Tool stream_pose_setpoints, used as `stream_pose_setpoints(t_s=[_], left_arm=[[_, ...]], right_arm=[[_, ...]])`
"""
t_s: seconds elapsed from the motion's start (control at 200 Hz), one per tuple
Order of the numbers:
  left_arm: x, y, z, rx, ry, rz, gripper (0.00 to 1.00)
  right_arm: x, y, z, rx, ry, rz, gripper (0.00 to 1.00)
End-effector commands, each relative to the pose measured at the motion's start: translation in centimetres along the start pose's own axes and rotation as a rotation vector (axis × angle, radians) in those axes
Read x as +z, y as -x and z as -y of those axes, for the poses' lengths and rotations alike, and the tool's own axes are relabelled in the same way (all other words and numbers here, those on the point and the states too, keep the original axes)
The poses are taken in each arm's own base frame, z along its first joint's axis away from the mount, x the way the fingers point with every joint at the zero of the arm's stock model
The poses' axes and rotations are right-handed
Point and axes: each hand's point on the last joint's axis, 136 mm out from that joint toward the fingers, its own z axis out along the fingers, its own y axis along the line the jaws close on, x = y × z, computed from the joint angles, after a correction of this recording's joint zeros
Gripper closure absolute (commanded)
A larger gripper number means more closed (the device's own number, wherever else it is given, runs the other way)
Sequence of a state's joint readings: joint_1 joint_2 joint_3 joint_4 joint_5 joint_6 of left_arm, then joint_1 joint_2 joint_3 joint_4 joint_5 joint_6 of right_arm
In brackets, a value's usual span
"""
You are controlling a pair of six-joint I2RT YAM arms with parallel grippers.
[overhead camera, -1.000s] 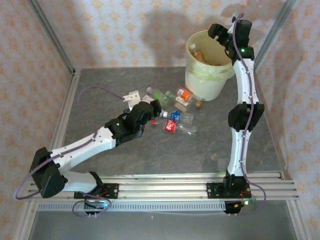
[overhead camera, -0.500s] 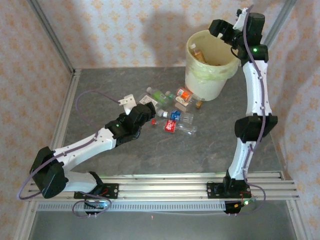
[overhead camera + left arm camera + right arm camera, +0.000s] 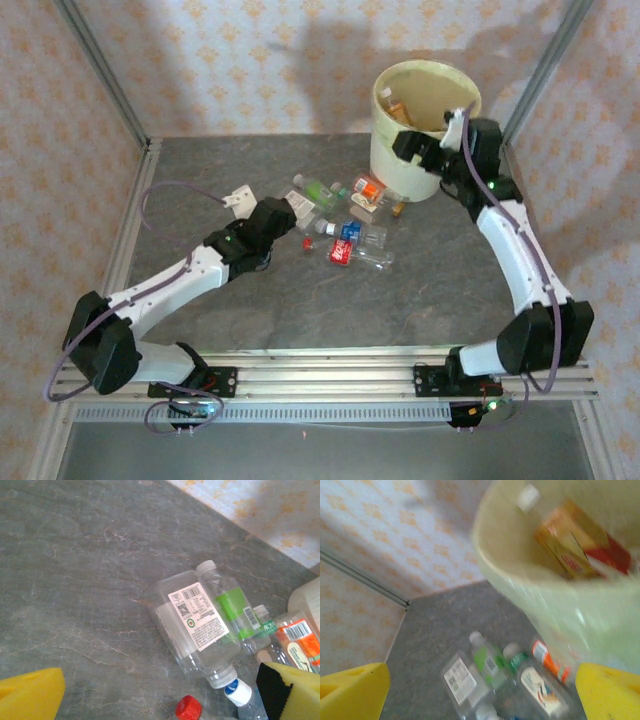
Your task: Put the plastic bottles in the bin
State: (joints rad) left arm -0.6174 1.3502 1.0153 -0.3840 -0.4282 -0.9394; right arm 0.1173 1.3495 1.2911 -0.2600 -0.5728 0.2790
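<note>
1. Top external view: the left gripper (image 3: 288, 214) is held well above the table (image 3: 200, 180) at the left edge of the loose bottles (image 3: 345, 240). Its jaws are spread and empty. The white-label bottle (image 3: 304, 206) lies right at its tip, on the far-right side, and the green-label bottle (image 3: 318, 188) lies just beyond that. The right gripper (image 3: 418, 152), also spread and carrying nothing, hangs by the near side of the bin (image 3: 382, 100), above the far end of the pile. The bin stands at the far right, just behind the loose bottles, and already holds some. Judged from here, the left arm is the nearer one for the white-label bottle
2. Left wrist view: the left gripper (image 3: 160, 692) shows its yellow fingers (image 3: 30, 697) wide apart at the bottom corners, with nothing between them. The white-label bottle (image 3: 192, 625) lies on its side just ahead, a little right of centre. Its long axis slants from upper left down to its cap at lower right, so it is oblique to the line between the fingers. The green-label bottle (image 3: 232, 605) lies alongside its far flank, touching or nearly so, and a red cap (image 3: 188, 708) sits nearest the gripper. A grip here probably calls for a wrist turn, so the fingers close across the bottle's width
3. Right wrist view, blurred: the right gripper (image 3: 480, 690) has its fingers (image 3: 352, 690) far apart and holds nothing. The bin (image 3: 530, 580) rises at the upper right with an orange-label bottle (image 3: 570, 550) inside it. The white-label bottle (image 3: 462, 680) and green-label bottle (image 3: 487, 662) lie on the table well below this gripper
</note>
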Motion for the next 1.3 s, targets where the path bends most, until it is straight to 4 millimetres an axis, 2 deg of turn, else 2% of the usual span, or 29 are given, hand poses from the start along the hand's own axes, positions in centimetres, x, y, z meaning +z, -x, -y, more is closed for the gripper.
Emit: stream_pose_setpoints(t_s=[0.0,0.045,0.065,0.15,0.24,0.31,0.375,0.455,0.47,0.51,0.565,0.656,0.836,1.041,1.161,1.291], left_arm=[[1.1,0.2,-0.2,-0.023,0.079,-0.075,0.0],[1.8,0.5,0.2,-0.01,0.104,-0.088,0.0],[2.2,0.5,0.4,-0.003,0.114,-0.095,0.0],[3.8,0.5,1.4,0.021,0.162,-0.127,0.0],[5.9,0.3,2.6,0.021,0.189,-0.163,0.0],[7.8,0.0,4.0,-0.001,0.161,-0.207,0.0],[9.4,-0.6,6.1,-0.018,0.085,-0.257,0.0],[10.5,-0.6,8.3,-0.025,0.007,-0.268,0.0],[11.4,-1.4,8.4,-0.014,0.01,-0.28,0.0],[12.2,-1.7,9.2,-0.007,-0.019,-0.283,0.0],[13.0,-2.2,10.4,0.005,-0.07,-0.29,0.0],[14.0,-3.0,10.9,0.011,-0.089,-0.314,0.0],[15.7,-4.9,10.8,0.051,-0.113,-0.354,0.0],[17.1,-5.6,8.1,0.051,-0.042,-0.375,0.0],[16.7,-5.3,5.8,0.052,0.02,-0.372,0.0],[15.2,-3.6,3.0,0.089,0.098,-0.331,0.0]], right_arm=[[-2.5,-0.3,0.2,0.041,-0.011,0.102,0.04],[-2.6,-1.7,1.2,0.057,-0.035,0.085,0.04],[-3.5,-1.9,1.0,0.05,-0.036,0.094,0.03],[-4.4,-3.8,2.2,0.057,-0.083,0.063,0.03],[-5.0,-5.1,2.9,0.061,-0.115,0.04,0.03],[-5.2,-5.4,3.1,0.064,-0.122,0.037,0.03],[-5.3,-5.4,3.0,0.06,-0.122,0.037,0.03],[-5.4,-5.3,3.0,0.05,-0.13,0.033,0.03],[-5.4,-5.3,3.0,0.048,-0.131,0.032,0.03],[-5.5,-5.3,3.0,0.043,-0.134,0.031,0.03],[-5.5,-5.2,3.1,0.039,-0.139,0.031,0.03],[-5.5,-5.5,3.2,0.049,-0.145,0.023,0.03],[-5.0,-6.7,4.0,0.098,-0.15,0.004,0.04],[-4.6,-6.7,4.2,0.124,-0.149,0.004,0.03],[-4.3,-6.7,4.2,0.131,-0.148,-0.003,0.04],[-3.8,-6.6,4.2,0.14,-0.143,-0.014,0.04]])
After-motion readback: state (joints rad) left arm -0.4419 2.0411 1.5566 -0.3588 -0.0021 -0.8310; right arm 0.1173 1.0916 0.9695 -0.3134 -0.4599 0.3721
